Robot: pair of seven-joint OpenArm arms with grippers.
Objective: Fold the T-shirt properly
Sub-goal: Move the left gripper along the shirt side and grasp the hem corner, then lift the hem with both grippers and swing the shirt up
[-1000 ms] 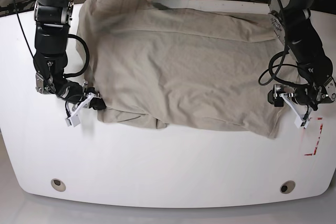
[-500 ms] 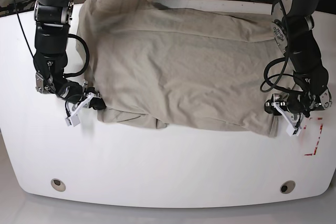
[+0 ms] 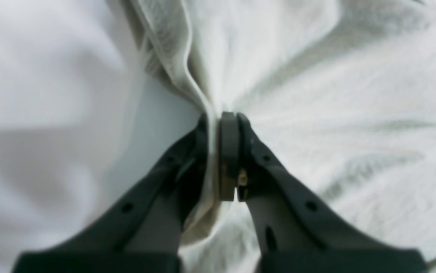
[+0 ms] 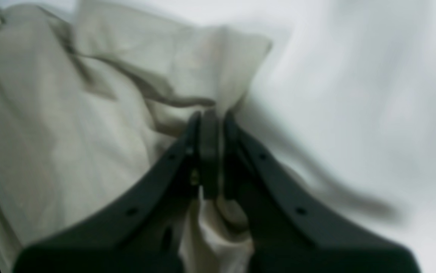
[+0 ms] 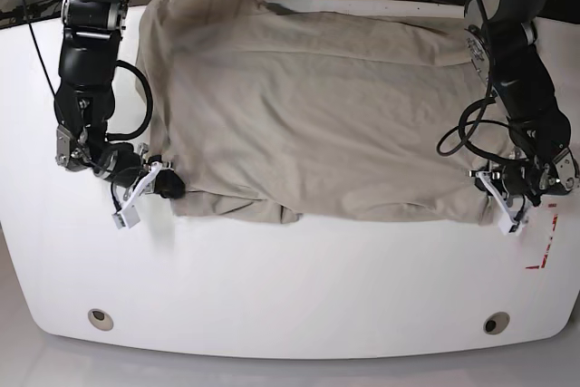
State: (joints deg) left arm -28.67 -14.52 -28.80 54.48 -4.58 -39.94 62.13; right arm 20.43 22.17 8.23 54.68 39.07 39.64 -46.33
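White tabletop [image 5: 290, 296] carries the T-shirt [image 5: 317, 124], spread flat across its far half. We have the left pincer [image 3: 218, 151] pinching one near corner and the right pincer [image 4: 210, 151] pinching the other. We judge the fabric thin, limp and light, best taken by corners or hem.

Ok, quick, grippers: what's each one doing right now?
Left gripper: shut on the T-shirt, pinching its edge.
Right gripper: shut on the T-shirt, at the opposite near corner.
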